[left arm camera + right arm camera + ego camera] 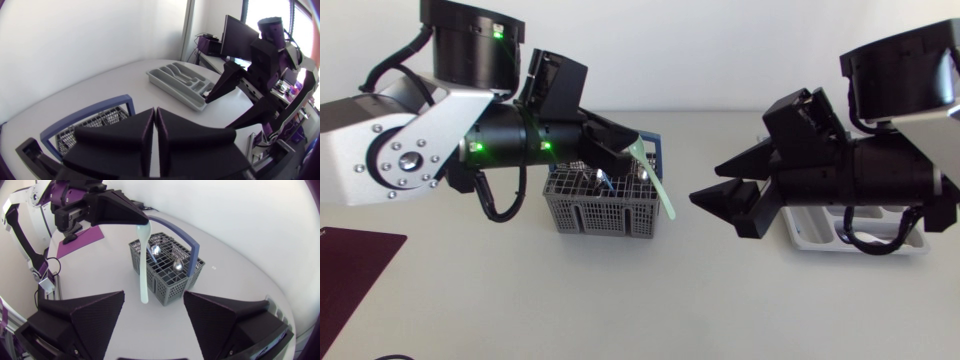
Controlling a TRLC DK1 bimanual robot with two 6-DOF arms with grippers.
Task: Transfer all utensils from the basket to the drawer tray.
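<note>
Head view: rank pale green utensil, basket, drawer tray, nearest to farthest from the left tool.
1. The pale green utensil, gripped in the left tool and hanging from its tips.
2. The basket, just beneath that tool.
3. The drawer tray, far off to the right.

A pale desk (620, 310) carrying a grey slotted utensil basket (605, 215) with a blue handle near its middle, a light drawer tray (807, 237) well to its right, and a dark maroon mat (350, 265) at the left edge
</note>
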